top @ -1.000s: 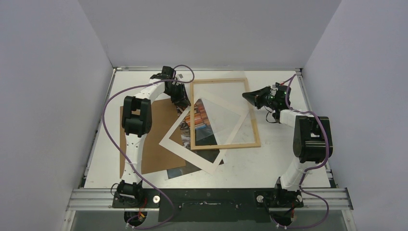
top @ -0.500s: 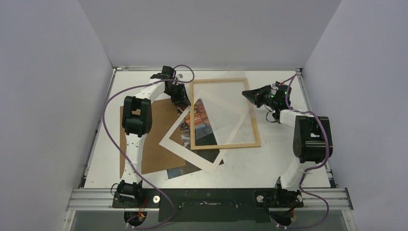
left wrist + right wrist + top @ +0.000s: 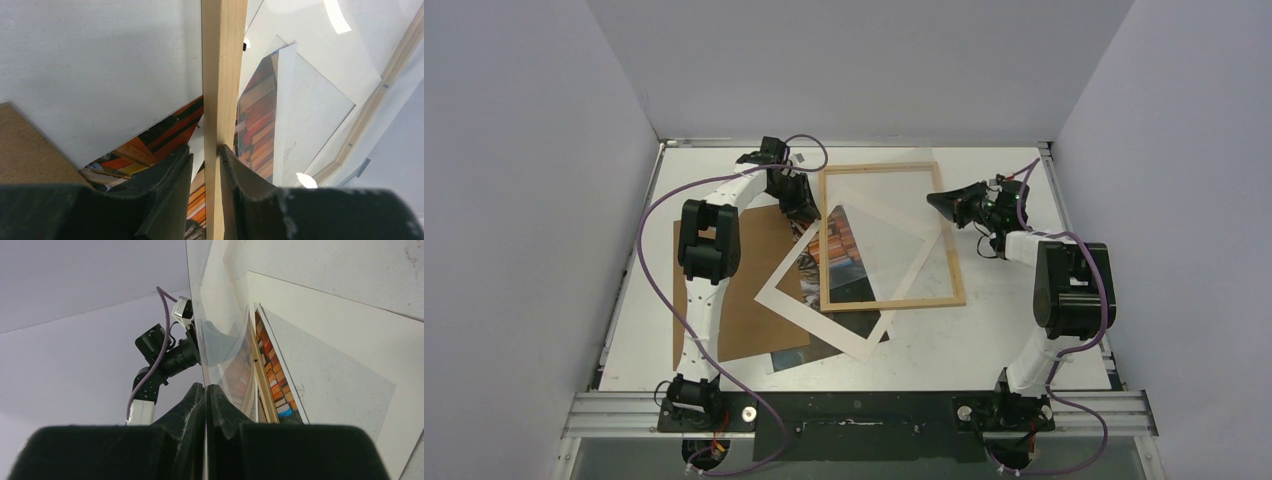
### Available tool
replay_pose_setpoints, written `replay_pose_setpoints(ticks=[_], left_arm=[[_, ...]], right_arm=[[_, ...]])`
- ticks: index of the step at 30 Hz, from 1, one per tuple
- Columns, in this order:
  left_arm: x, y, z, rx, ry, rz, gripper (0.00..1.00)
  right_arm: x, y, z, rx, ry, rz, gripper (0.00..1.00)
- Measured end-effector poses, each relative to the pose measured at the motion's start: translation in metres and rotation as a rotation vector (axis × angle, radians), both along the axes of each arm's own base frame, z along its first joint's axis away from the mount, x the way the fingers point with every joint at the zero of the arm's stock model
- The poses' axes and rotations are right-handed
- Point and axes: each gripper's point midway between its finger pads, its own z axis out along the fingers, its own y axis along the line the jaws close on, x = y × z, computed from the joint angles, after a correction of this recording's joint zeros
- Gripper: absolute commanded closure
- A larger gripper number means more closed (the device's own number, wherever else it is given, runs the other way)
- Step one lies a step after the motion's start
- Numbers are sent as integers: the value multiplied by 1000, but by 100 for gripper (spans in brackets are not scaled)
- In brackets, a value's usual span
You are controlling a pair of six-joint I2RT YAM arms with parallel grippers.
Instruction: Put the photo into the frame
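We grip thin light-wood picture frame point(image 3: 892, 300) with left gripper point(image 3: 206, 152), clear sheet point(image 3: 894, 210) with right gripper point(image 3: 206, 387); glossy book-stack photo point(image 3: 836, 245) not yet inserted.

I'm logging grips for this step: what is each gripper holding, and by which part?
The left gripper clamps the frame by its left side rail. The right gripper pinches the clear pane by its right edge.
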Motion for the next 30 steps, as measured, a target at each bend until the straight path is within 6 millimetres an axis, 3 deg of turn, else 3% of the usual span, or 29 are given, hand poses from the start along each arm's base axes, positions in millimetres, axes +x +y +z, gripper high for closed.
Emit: replay_pose_setpoints(ticks=[14, 30], left_arm=[[0, 0, 0, 0, 0, 0, 74], [0, 0, 0, 0, 0, 0, 74]], right_arm=[[-15, 0, -24, -27, 55, 3, 100], [-40, -8, -65, -254, 119, 63, 100]])
